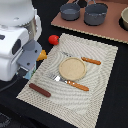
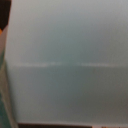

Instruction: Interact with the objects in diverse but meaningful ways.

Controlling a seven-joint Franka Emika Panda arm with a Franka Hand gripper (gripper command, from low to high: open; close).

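The gripper itself is being hidden behind the white arm body (image 1: 15, 40) at the exterior view's left, so whether its jaws are apart or together cannot be told. The wrist view is being filled almost wholly by a pale blue carton (image 2: 65, 60), blurred and very close, crossed by a faint crease. Just beside the arm, a corner of the yellow-orange bread block (image 1: 42, 55) is being shown off the woven placemat's left edge, with the red tomato (image 1: 53, 39) near it at the mat's far edge. The brown sausage stick (image 1: 39, 90) is lying at the mat's near corner. At mat centre a tan plate (image 1: 72, 68) is being flanked by orange-handled cutlery (image 1: 91, 61). Well beyond, grey pots (image 1: 95, 14) are being carried on a brown board (image 1: 115, 31)
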